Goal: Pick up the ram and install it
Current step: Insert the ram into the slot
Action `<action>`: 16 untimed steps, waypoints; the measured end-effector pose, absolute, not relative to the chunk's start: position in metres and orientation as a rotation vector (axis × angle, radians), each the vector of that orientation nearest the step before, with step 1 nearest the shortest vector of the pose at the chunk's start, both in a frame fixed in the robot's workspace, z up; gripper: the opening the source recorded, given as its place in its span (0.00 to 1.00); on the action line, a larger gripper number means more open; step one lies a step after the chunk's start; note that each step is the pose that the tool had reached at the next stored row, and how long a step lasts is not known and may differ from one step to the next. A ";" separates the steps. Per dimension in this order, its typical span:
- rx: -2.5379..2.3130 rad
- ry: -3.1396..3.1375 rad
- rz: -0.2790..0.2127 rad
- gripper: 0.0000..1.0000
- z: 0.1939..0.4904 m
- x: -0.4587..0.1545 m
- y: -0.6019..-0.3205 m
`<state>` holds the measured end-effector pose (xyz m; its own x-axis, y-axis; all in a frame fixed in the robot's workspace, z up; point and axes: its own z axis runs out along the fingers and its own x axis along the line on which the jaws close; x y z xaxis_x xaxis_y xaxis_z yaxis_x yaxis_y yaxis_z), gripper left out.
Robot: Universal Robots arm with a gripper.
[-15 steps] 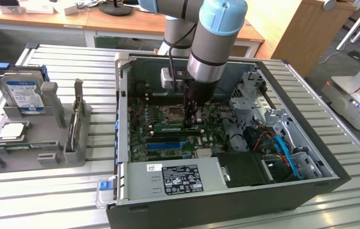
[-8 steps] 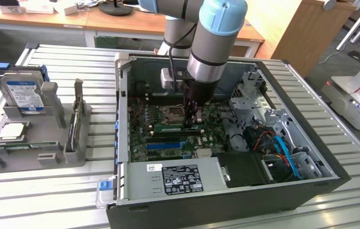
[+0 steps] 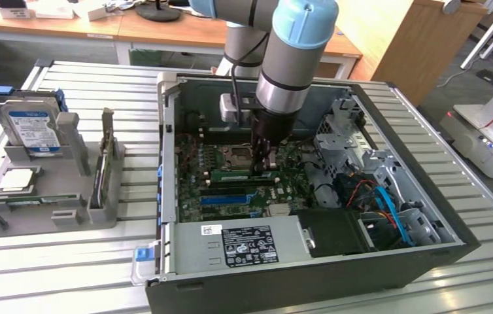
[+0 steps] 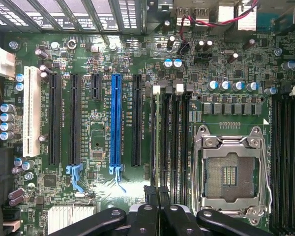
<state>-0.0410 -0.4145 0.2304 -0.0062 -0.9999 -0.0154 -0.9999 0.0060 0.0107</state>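
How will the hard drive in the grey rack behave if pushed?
The hard drive stands on edge, so it might tip, though the grey rack probably holds it. Metal casing: likely stiff and heavyish.

The pincer (image 4: 157,192) hangs over the motherboard (image 4: 93,142), its black fingertips pressed together at the end of the memory slots (image 4: 169,132) in mid-frame. These slots run between the blue expansion slot (image 4: 116,120) and the CPU socket (image 4: 229,169), whose metal frame surrounds bare contacts.
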 end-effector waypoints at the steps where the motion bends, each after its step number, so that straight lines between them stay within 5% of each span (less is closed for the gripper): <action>1: -2.212 2.226 0.029 0.12 0.230 -0.041 -0.415; 16: -2.212 2.226 0.029 0.12 0.225 -0.041 -0.415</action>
<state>-0.0410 -0.4145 0.2248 -0.0067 -0.9999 -0.0155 -0.9999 0.0065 0.0107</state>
